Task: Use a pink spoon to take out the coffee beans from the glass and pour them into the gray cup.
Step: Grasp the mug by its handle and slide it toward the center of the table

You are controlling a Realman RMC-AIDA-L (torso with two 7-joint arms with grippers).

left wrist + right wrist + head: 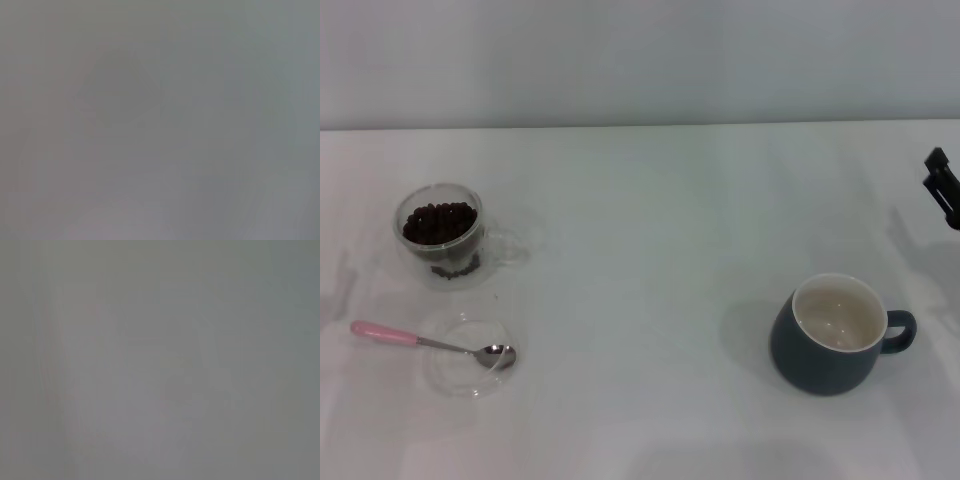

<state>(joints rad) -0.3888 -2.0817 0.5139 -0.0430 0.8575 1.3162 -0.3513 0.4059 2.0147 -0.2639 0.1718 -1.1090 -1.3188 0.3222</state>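
In the head view, the pink spoon [430, 343] lies at the front left with its pink handle pointing left and its silver bowl resting in a flat clear glass dish [468, 366]. Behind it stands the glass [441, 236], holding the coffee beans [440, 223]. The gray cup [835, 333] stands at the front right, empty, its handle to the right. Only a dark tip of my right gripper [942, 186] shows at the right edge, behind the cup. My left gripper is out of view. Both wrist views show only blank grey surface.
The white table [650, 260] ends at a pale wall along the back. The glass, spoon and dish sit close together at the left; the gray cup stands alone at the right.
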